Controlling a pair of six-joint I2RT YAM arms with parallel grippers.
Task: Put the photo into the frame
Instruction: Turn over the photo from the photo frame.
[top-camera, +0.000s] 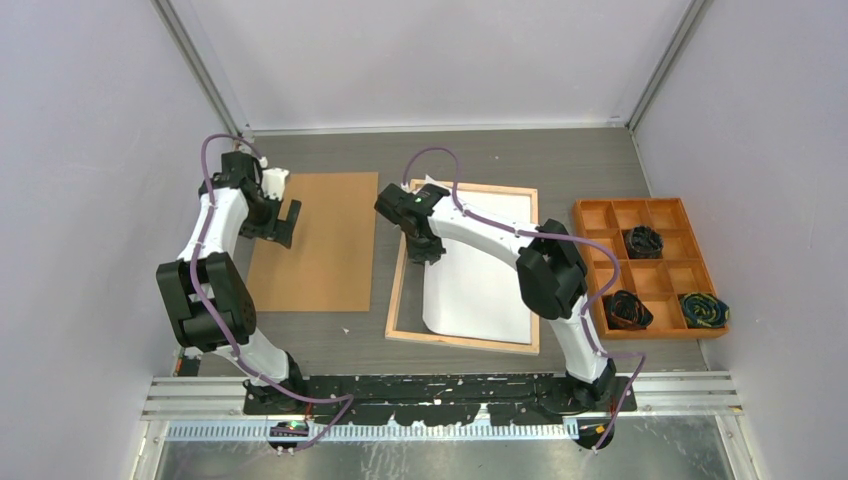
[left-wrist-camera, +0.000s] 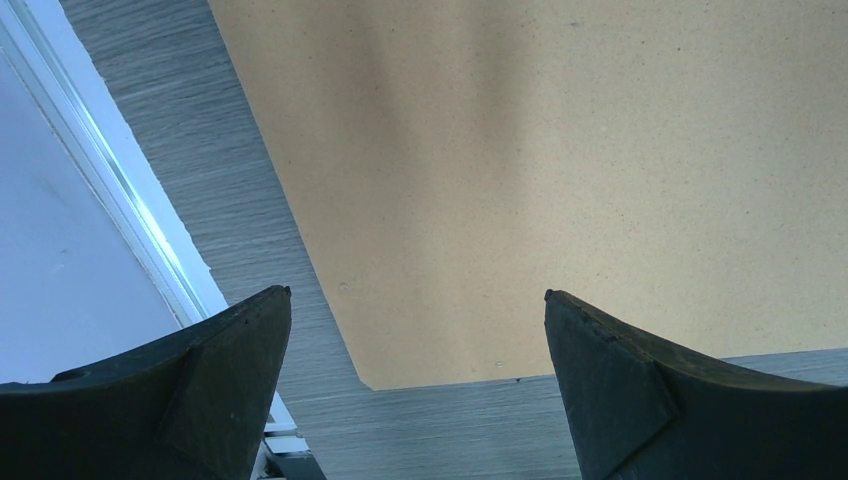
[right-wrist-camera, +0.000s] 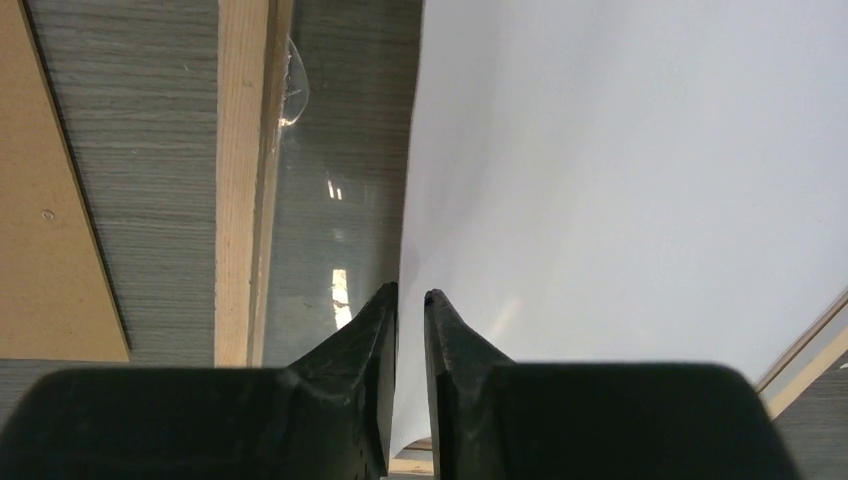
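The photo (top-camera: 480, 270) sits skewed in the frame (top-camera: 399, 290); my right fingers (right-wrist-camera: 411, 300), barely parted, are opening around its edge. Left fingers (left-wrist-camera: 418, 330) open.

No text, label, brand, number or sign can be read anywhere in the three views.

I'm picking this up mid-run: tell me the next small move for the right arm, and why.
Probably open the right gripper a little more and lift away. The photo, white side up, already lies inside the frame, and its left edge still sits between the nearly closed fingers. The left gripper waits open over the backing board.
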